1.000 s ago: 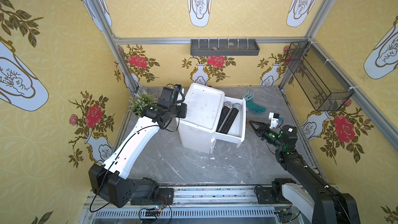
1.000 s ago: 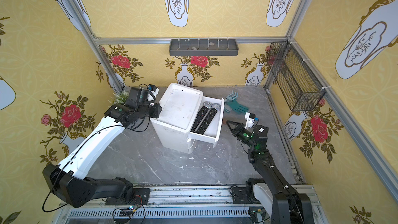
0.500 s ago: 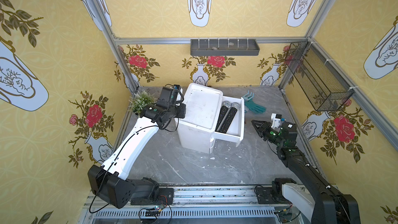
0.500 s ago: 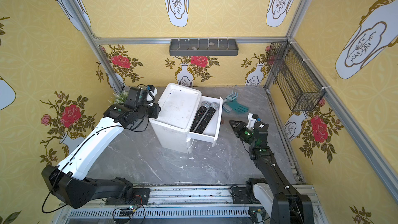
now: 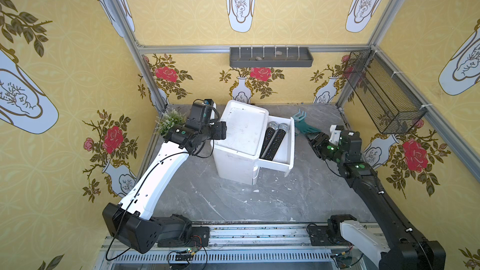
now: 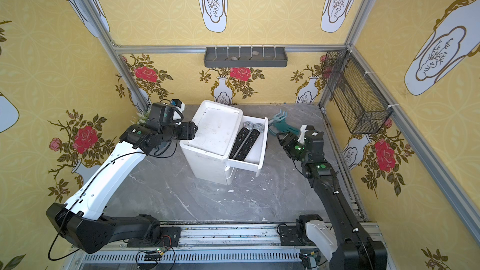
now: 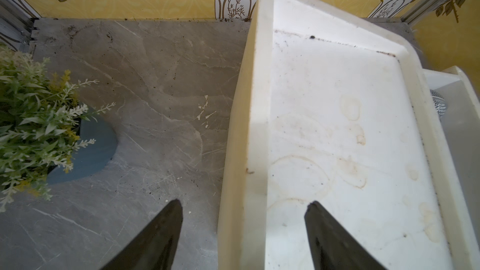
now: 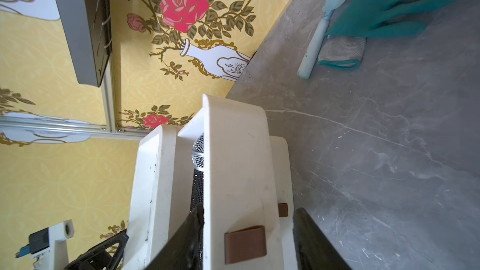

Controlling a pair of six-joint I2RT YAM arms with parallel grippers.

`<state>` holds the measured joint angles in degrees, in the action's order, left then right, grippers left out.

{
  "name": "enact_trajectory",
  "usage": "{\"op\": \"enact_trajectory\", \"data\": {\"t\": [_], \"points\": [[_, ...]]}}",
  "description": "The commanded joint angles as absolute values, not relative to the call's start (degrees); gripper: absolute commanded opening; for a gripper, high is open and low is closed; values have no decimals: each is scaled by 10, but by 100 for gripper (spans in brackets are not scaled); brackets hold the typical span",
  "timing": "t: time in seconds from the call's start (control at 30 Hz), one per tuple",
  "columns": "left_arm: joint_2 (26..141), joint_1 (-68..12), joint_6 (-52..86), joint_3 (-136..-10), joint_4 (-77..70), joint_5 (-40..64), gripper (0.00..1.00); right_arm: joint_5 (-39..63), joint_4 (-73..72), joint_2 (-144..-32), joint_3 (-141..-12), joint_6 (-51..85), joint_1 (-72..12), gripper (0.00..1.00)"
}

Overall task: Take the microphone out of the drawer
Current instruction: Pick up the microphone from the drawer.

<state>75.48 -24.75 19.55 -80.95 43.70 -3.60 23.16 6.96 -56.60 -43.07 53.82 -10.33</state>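
Microphone (image 5: 277,140): not yet removed. It lies in the open drawer, and both grippers are empty.

The black, glitter-speckled cylindrical microphone with a silver wire-mesh ball head lies lengthwise in the pulled-out white smooth plastic drawer (image 5: 291,149), touching a second microphone (image 5: 267,138) of the same make. Opening is judged complete; grasping, lifting and setting down remain. The drawer front carries a brown flat tab handle (image 8: 245,242). The white, stained, rounded-edge plastic cabinet (image 5: 242,128) has a recessed tray top. The right gripper (image 8: 248,208) stands just beside the drawer front with its jaws apart and nothing held. The left gripper (image 7: 244,202) has its jaws spread wide either side of the cabinet's raised rim, gripping nothing. All of this rests on a grey marble-patterned tabletop (image 5: 233,203).
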Motion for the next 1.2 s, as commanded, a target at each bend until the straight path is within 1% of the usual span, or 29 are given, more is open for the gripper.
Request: {"op": "enact_trajectory", "data": {"t": [0.0, 0.03, 0.07, 0.2, 0.4, 0.6, 0.7, 1.17], "points": [[744, -247, 200, -806, 422, -35, 93, 135, 187, -602, -516, 498, -162, 56], [739, -247, 199, -805, 422, -35, 99, 110, 210, -617, -549, 493, -185, 56], [736, -247, 198, -804, 422, -36, 100, 93, 229, -630, -574, 492, -203, 56], [718, -247, 195, -798, 428, -39, 100, 36, 288, -684, -668, 498, -270, 55], [681, -247, 185, -757, 412, -47, 100, -46, 382, -790, -807, 508, -370, 54], [658, -247, 172, -733, 403, -41, 100, -113, 494, -878, -920, 546, -426, 54], [640, -247, 170, -714, 385, -37, 100, -147, 543, -892, -940, 572, -437, 55], [622, -247, 134, -673, 321, -8, 100, -116, 571, -919, -904, 652, -452, 55]]}}
